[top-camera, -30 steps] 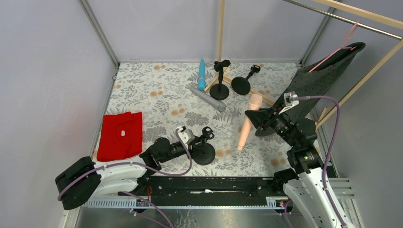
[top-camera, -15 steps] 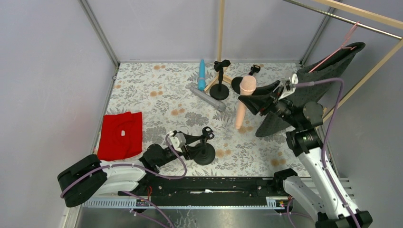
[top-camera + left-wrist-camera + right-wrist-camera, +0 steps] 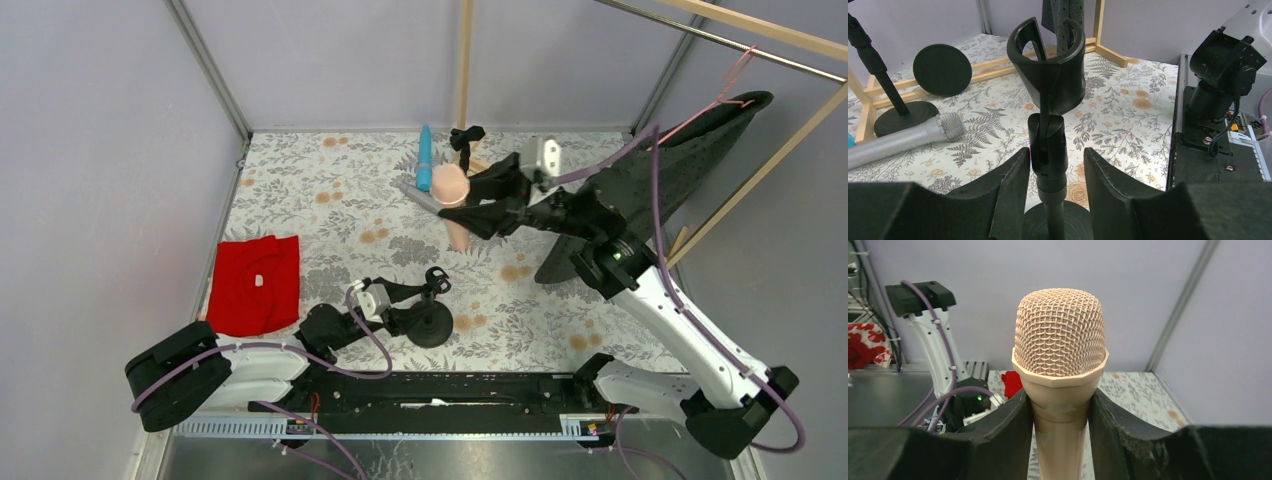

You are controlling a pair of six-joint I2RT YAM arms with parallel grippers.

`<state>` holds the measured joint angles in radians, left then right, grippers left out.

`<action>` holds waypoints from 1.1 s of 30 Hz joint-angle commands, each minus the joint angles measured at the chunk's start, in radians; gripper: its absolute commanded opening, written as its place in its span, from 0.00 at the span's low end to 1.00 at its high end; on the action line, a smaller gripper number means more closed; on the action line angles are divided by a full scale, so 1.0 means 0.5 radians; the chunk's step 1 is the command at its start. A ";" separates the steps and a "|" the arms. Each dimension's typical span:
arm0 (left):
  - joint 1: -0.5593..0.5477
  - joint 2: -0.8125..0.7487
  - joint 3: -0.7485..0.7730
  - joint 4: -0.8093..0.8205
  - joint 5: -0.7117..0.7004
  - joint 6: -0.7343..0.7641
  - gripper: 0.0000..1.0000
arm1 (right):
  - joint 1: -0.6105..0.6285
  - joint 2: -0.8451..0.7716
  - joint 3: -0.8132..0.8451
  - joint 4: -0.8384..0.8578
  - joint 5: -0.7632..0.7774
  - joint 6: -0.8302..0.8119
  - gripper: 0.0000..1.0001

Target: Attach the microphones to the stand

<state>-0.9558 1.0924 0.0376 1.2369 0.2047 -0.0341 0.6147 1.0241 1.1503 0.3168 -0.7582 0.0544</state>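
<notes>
My right gripper (image 3: pixel 472 205) is shut on the peach-pink microphone (image 3: pixel 451 190) just below its head and holds it upright in the air over the back middle of the table; in the right wrist view the microphone (image 3: pixel 1060 340) stands between my fingers (image 3: pixel 1013 425). The silver-grey microphone (image 3: pixel 415 193) lies on the table, partly hidden behind it, and also shows in the left wrist view (image 3: pixel 903 137). The cyan-blue microphone (image 3: pixel 425 155) lies at the back. My left gripper (image 3: pixel 1050 160) is open, its jaws either side of the neck of the near black stand (image 3: pixel 430 322), whose clip (image 3: pixel 1048 65) is empty.
Another black stand (image 3: pixel 463 135) stands at the back by a wooden pole (image 3: pixel 464 60); the left wrist view shows its base (image 3: pixel 898 112) and a tipped round base (image 3: pixel 942 70). A red cloth (image 3: pixel 255 285) lies at the left. A dark garment (image 3: pixel 690 150) hangs at the right.
My right arm has raised the peach-pink microphone higher and carried it left and toward the back. My left gripper has shifted slightly at the near stand.
</notes>
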 commanded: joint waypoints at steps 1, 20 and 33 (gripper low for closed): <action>-0.007 -0.024 0.005 0.172 0.075 0.041 0.47 | 0.303 0.154 0.284 -0.292 0.234 -0.462 0.00; -0.006 0.156 0.088 0.324 0.111 0.127 0.53 | 0.719 0.477 0.518 -0.595 0.438 -0.778 0.00; -0.006 0.245 0.177 0.346 0.084 0.183 0.52 | 0.717 0.427 0.464 -0.680 0.484 -0.781 0.00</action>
<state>-0.9558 1.1957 0.0917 1.3338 0.2459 0.0425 0.9642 1.2766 1.3781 -0.0422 -0.5312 -0.3298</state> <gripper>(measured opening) 0.527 0.466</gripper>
